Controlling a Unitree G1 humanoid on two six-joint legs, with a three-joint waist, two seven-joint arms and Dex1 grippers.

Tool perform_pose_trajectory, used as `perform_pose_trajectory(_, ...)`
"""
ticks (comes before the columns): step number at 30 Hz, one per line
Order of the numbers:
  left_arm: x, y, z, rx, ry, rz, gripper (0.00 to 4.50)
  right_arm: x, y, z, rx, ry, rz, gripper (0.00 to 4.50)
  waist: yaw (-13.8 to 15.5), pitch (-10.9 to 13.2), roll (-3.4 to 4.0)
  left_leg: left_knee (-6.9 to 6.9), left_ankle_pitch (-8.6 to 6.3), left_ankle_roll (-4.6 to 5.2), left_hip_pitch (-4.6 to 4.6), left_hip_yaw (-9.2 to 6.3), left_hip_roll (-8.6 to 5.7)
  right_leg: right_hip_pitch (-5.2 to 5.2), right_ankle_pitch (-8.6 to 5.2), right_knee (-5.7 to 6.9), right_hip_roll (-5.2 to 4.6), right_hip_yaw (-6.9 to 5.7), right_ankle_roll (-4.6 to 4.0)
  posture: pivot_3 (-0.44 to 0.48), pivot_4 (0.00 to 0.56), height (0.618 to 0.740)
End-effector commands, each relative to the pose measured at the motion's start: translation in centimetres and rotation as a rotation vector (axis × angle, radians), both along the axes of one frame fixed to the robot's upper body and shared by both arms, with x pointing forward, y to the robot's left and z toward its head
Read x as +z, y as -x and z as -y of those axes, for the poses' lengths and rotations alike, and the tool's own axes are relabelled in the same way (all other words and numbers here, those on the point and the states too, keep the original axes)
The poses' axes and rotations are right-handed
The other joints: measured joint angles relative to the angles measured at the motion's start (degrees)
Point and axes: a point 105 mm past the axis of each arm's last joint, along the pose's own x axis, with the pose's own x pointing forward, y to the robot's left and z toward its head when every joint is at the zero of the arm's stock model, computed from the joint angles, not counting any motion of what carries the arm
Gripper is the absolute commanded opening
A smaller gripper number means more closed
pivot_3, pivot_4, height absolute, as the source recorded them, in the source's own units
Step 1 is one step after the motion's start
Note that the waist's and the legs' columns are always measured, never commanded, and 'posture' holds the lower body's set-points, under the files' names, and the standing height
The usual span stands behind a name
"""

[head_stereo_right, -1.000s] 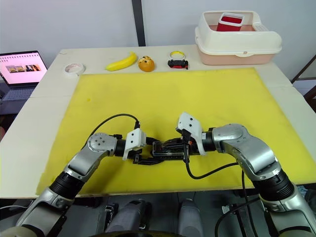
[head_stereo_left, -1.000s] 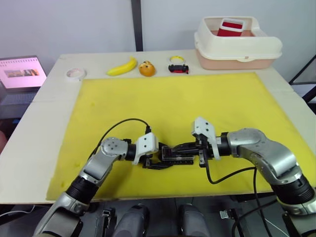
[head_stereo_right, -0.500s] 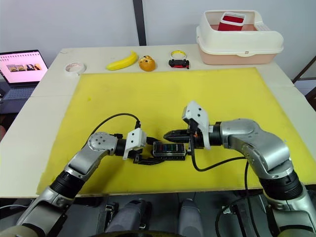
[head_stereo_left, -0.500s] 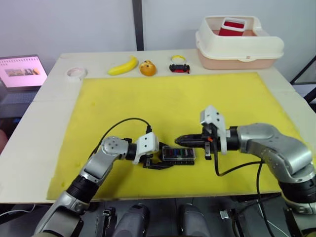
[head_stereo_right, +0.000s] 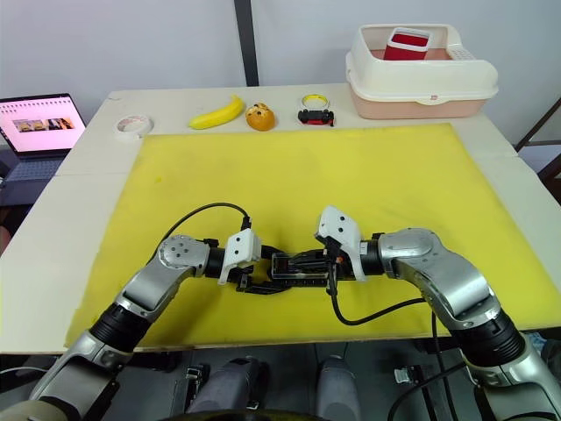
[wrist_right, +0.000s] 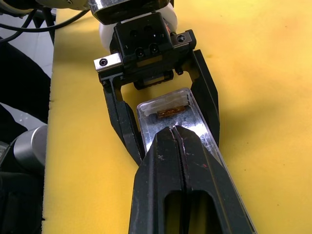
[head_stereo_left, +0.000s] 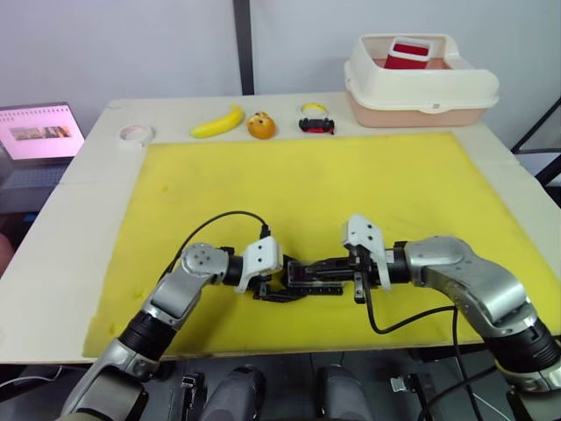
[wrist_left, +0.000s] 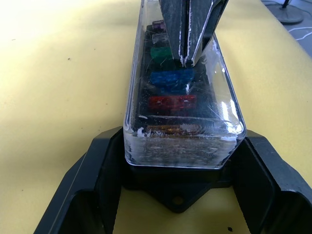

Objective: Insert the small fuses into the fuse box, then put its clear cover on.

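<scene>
Left eye view: left jaws point(head_stereo_left: 279, 286) and right jaws point(head_stereo_left: 317, 271) meet nose to nose near the front edge of the yellow mat point(head_stereo_left: 307, 184). Fuse box point(head_stereo_left: 314, 274) lies lengthwise between them: one end inside the left jaws, the right jaws lying along its top.

Right eye view: same scene. Well beyond both jaws, along the far strip of the tabletop point(head_stereo_right: 83, 167): tape roll point(head_stereo_right: 132, 124), banana point(head_stereo_right: 217, 111), orange round item point(head_stereo_right: 259, 116), black-and-red toy car point(head_stereo_right: 316, 116), cream tub point(head_stereo_right: 422, 74) with a red container point(head_stereo_right: 403, 42) inside. Open laptop point(head_stereo_right: 35, 123) off to the left arm's side.

Left wrist view: left jaws spread, one finger point(wrist_left: 87, 185) against each side of the fuse box's near end, clamping it. Clear cover point(wrist_left: 183, 117) sits on the box. Small fuses point(wrist_left: 171, 90) stand in a row under it: amber nearest these jaws, then red, blue, green, purple. Tips of the right jaws press on the cover's top above the green fuse.

Right wrist view: right jaws pressed together, no gap, resting flat on the clear cover. Past their tips, the cover's end and the spread left jaws around it
</scene>
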Motion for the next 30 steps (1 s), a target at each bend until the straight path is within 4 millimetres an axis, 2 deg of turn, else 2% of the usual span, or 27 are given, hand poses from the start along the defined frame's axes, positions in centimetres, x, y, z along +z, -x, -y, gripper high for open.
perform_pose_trajectory(1,0.1,0.2,-0.3,-0.007,-0.013,0.01,2.56,0.2,-0.4,0.8,-0.06,0.007,-0.023,0.0,0.0,0.0,0.0,-0.02,0.0,0.0,-0.02,0.0,0.0,-0.03,0.0,0.0,0.0,0.01,0.0,0.0,0.15,0.74)
perform_pose_trajectory(6,0.8,0.2,-0.5,-0.006,0.007,0.015,2.56,3.2,0.1,1.1,-0.047,-0.025,0.048,0.0,0.0,0.07,0.02,-0.13,0.03,-0.04,-0.16,0.01,0.0,-0.25,0.0,0.01,-0.01,0.02,-0.01,0.0,0.15,0.74)
perform_pose_trajectory(9,1.1,0.2,-0.6,-0.004,0.014,0.013,2.56,4.2,0.7,1.9,-0.05,0.018,0.104,0.0,-0.02,0.08,0.04,-0.2,0.03,-0.05,-0.28,0.01,0.0,-0.41,0.01,0.0,-0.01,0.03,-0.01,0.0,0.15,0.74)
perform_pose_trajectory(11,1.4,0.0,-0.7,0.003,0.02,0.017,3.63,4.4,1.1,2.8,-0.059,0.065,0.134,0.0,0.04,0.09,0.04,-0.25,0.04,-0.06,-0.37,0.01,0.0,-0.5,0.01,-0.01,-0.01,0.02,-0.01,0.0,0.15,0.74)
perform_pose_trajectory(13,1.6,-0.1,-1.0,0.005,0.019,0.017,4.48,4.6,1.4,4.4,-0.087,0.133,0.167,0.0,0.05,0.1,0.03,-0.26,0.04,-0.06,-0.46,0.0,0.0,-0.56,0.01,-0.06,-0.01,0.01,-0.01,0.0,0.15,0.74)
perform_pose_trajectory(14,1.8,-0.1,-1.2,0.004,0.019,0.015,4.48,4.9,1.6,5.5,-0.109,0.17,0.182,0.0,0.06,0.11,0.05,-0.25,0.04,-0.06,-0.5,0.01,0.0,-0.57,0.01,-0.08,-0.01,0.01,-0.01,0.0,0.15,0.74)
perform_pose_trajectory(15,2.0,-0.1,-1.4,0.003,0.019,0.013,4.5,5.2,1.8,6.3,-0.122,0.196,0.192,0.52,0.1,0.13,0.08,-0.24,0.04,-0.06,-0.56,0.01,-0.01,-0.59,0.01,-0.13,-0.02,0.01,0.0,0.0,0.15,0.74)
perform_pose_trajectory(17,2.4,0.1,-2.2,0.001,0.017,0.002,4.5,5.5,2.3,7.8,-0.138,0.259,0.206,1.25,0.02,0.15,0.09,-0.21,0.04,-0.04,-0.65,0.02,-0.04,-0.63,0.02,-0.17,-0.03,0.01,0.0,0.0,0.15,0.74)
perform_pose_trajectory(18,2.6,0.2,-2.7,-0.002,0.015,-0.005,4.5,5.6,2.6,8.5,-0.139,0.289,0.211,1.79,-0.04,0.16,0.11,-0.19,0.04,-0.04,-0.67,0.03,-0.03,-0.66,0.02,-0.19,-0.03,0.01,0.0,0.0,0.15,0.74)
perform_pose_trajectory(23,5.5,0.8,-6.7,0.035,0.002,-0.045,4.5,6.7,3.8,11.5,-0.149,0.397,0.232,4.27,-0.05,0.34,0.2,-0.26,0.04,-0.05,-0.69,0.05,0.06,-0.74,0.02,-0.16,0.03,0.0,-0.01,0.0,0.15,0.74)
perform_pose_trajectory(24,6.2,0.8,-7.5,0.048,-0.002,-0.049,4.5,6.8,4.1,12.0,-0.148,0.41,0.231,4.44,-0.03,0.37,0.21,-0.25,0.05,-0.06,-0.7,0.05,0.07,-0.75,0.02,-0.13,0.04,0.0,-0.01,0.0,0.15,0.74)
perform_pose_trajectory(30,9.7,1.1,-11.7,0.105,-0.043,-0.032,4.5,7.4,5.5,14.2,-0.155,0.485,0.212,4.44,0.0,0.45,0.23,-0.19,0.05,-0.06,-0.71,0.07,0.04,-0.7,0.02,-0.17,0.0,0.0,-0.01,0.0,0.15,0.74)
